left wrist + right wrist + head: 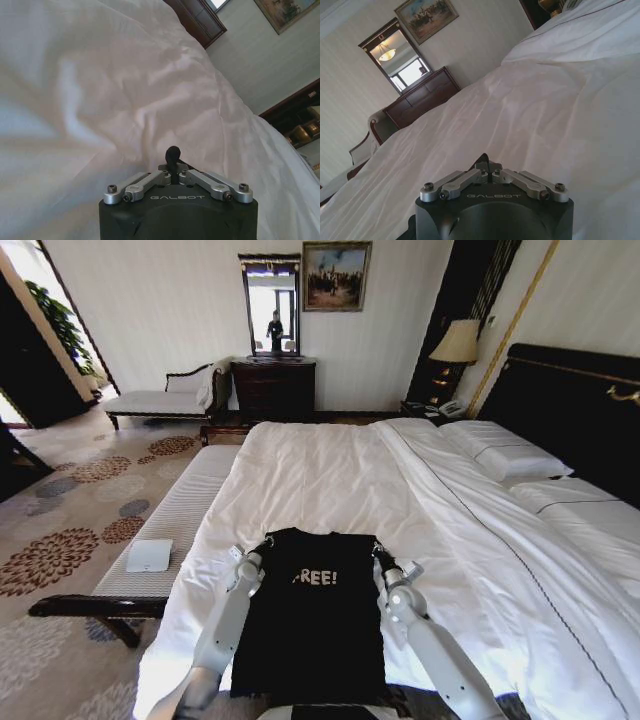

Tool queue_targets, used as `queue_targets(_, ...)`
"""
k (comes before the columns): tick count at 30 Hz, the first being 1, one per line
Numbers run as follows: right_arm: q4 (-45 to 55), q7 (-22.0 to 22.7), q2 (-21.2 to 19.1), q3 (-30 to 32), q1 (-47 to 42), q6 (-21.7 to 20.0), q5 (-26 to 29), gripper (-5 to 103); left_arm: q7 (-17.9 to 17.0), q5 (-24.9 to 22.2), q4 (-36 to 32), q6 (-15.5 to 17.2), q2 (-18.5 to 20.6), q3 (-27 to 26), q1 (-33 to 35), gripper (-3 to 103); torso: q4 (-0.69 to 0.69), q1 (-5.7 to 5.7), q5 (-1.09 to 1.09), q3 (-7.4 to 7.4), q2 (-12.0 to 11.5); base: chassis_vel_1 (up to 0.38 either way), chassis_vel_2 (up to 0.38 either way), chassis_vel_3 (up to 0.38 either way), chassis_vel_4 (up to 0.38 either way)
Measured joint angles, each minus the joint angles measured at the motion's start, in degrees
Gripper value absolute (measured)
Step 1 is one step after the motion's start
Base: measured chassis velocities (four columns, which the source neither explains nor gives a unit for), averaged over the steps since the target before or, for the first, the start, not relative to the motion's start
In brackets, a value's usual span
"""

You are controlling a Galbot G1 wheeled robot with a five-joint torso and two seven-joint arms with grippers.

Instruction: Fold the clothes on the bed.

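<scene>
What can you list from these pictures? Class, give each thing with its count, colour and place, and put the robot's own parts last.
T-shirt: one, black with pale lettering, held up at the bed's near edge.
Bed: one, white duvet, dark headboard, filling the middle.
Pillows: at least two, white, by the headboard.
Bench: one, grey-striped, along the bed's left side.
Flat pale item: one, white, on the bench.
Dresser: one, dark wood, far wall.
Mirror: one, above the dresser.
Painting: one, framed, beside the mirror.
Lamp: one, cream shade, beside the bed.
Left end effector: closed at the shirt's far left corner.
Right end effector: closed at its far right corner.
</scene>
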Motion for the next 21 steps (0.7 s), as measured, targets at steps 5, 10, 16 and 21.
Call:
queue_targets(5,3.9,1.2,-1.8,0.5,-0.6,-0.1,1.2,0,-0.5,-1.1,-3.4,0.3,1.2,0.2,0.4,1,0.00,0.00,0.00,0.00,0.0,0.000,0.000,0.000,0.000)
queue_targets(10,11.3,1.2,-7.5,2.2,-1.4,-0.1,3.6,0,-1.8,-7.1,-15.1,1.2,5.3,0.3,0.7,1,-0.01,-0.01,-0.01,0.00,0.0,0.000,0.000,0.000,0.000)
queue_targets(16,15.2,-0.4,-11.6,3.0,-0.8,1.0,4.8,0,-2.6,-13.1,-22.2,1.8,9.2,0.3,-0.6,1,0.00,-0.01,0.00,-0.01,0.0,0.000,0.000,0.000,0.000)
queue_targets(21,15.6,-1.7,-15.0,1.6,3.0,1.8,7.9,0,-2.5,-15.6,-24.1,2.1,12.0,1.2,-3.1,1,0.00,-0.01,0.01,-0.01,0.0,0.000,0.000,0.000,0.000)
